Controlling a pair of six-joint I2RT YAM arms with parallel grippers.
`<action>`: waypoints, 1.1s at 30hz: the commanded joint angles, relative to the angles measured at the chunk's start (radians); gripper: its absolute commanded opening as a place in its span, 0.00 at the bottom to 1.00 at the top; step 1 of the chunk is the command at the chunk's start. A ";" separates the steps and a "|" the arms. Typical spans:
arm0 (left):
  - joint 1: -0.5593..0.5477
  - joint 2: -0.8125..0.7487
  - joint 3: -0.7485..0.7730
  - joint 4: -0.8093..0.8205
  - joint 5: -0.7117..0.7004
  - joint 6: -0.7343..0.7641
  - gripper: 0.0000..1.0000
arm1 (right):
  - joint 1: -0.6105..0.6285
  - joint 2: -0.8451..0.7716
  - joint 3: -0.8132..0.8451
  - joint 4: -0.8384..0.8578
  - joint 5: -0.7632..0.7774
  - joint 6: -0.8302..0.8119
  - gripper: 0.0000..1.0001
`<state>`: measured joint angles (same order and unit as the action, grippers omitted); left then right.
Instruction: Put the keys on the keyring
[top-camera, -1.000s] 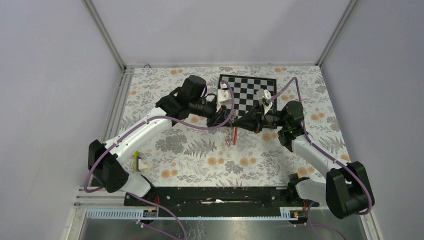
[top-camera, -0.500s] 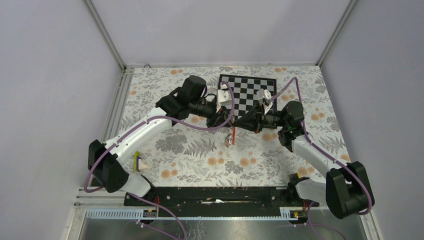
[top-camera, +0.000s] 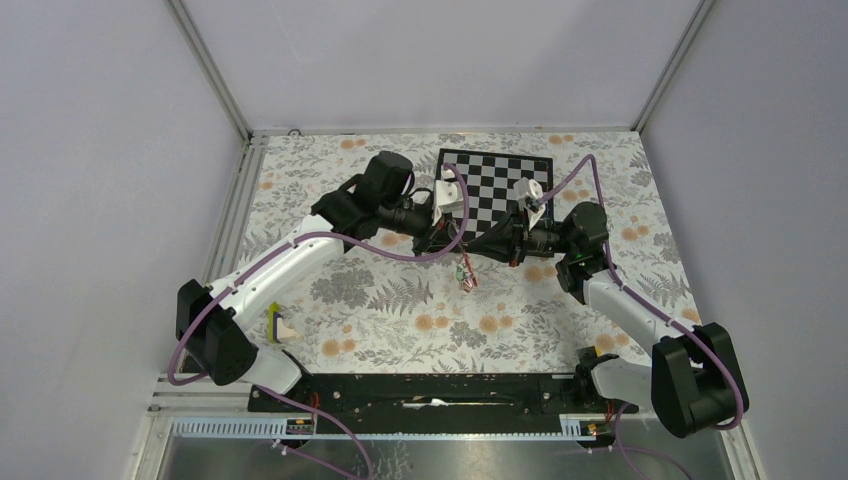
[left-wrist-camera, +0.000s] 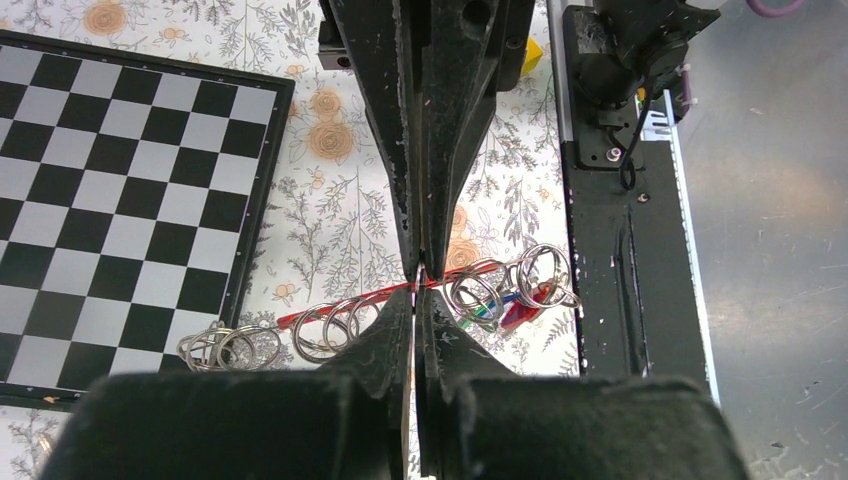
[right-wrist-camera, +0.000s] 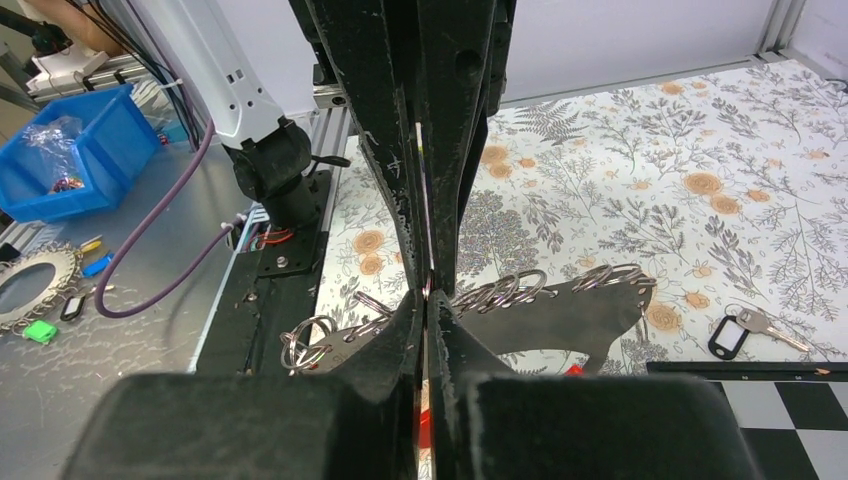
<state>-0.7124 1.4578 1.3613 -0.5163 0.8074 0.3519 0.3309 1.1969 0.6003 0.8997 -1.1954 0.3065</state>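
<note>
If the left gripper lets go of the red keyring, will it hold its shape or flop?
Probably holds its shape: the red keyring looks like a flat plate, pinched at one spot by left gripper and right gripper. Its loose split rings and keys would likely slide toward whichever end dips.

Two arms (top-camera: 290, 255) are sharing one table (top-camera: 400, 330).
One chessboard (top-camera: 495, 175), one yellow-and-white block (top-camera: 278, 325) and one dark-tagged key (right-wrist-camera: 742, 332) are lying there; split rings (left-wrist-camera: 335, 325) are overlapping too thickly to count.
</note>
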 joint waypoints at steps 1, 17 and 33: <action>0.005 -0.002 0.057 -0.039 -0.045 0.077 0.00 | -0.010 -0.020 0.004 0.005 -0.018 -0.079 0.10; -0.141 -0.036 0.058 -0.137 -0.426 0.300 0.00 | -0.010 -0.021 0.050 -0.342 -0.011 -0.399 0.53; -0.171 -0.096 -0.038 -0.071 -0.531 0.312 0.00 | -0.010 -0.021 0.073 -0.427 0.097 -0.433 0.56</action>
<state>-0.8818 1.4445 1.3624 -0.6704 0.3103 0.6586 0.3252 1.1847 0.6125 0.5144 -1.1595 -0.0898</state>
